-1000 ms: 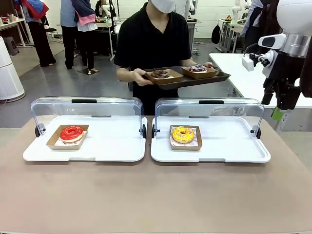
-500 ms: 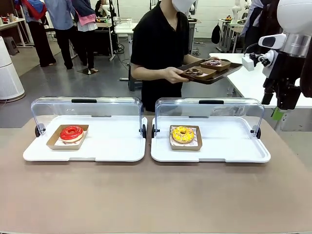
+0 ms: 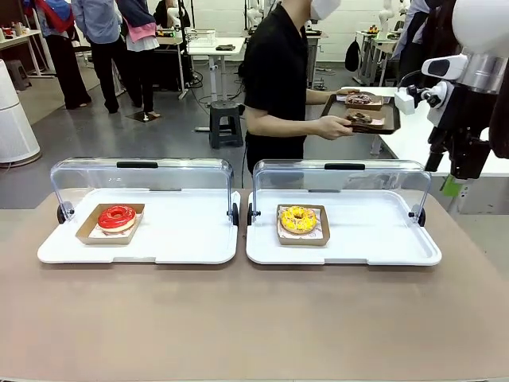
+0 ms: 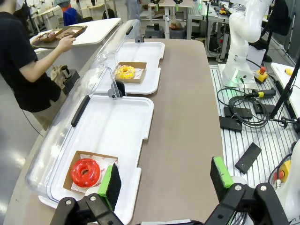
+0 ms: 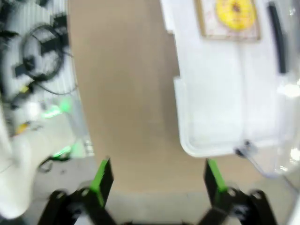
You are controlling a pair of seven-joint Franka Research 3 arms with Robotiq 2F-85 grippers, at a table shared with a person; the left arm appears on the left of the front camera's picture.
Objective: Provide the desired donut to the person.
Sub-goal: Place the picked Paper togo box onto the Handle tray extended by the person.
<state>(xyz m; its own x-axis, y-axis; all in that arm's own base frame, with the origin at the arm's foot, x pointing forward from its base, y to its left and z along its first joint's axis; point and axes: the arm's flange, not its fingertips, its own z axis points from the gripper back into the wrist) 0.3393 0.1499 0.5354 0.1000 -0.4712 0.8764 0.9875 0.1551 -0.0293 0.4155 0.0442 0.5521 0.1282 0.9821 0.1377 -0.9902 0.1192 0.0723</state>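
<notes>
Person (image 3: 278, 76) has turned toward 2 o'clock with the dark tray (image 3: 362, 111), both grippers (image 4: 164, 180) (image 5: 157, 180) spread wide and empty over bare tabletop (image 3: 254, 318), red donut (image 4: 85, 171) at left wrist's 8 o'clock, yellow donut (image 5: 235, 13) at right wrist's 1 o'clock.

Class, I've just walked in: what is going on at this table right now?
The person in black stands side-on behind the table, holding a dark tray with two donuts. A red donut and a yellow donut sit untouched in open display cases. Both the left gripper and right gripper hang with jaws open, holding nothing.
</notes>
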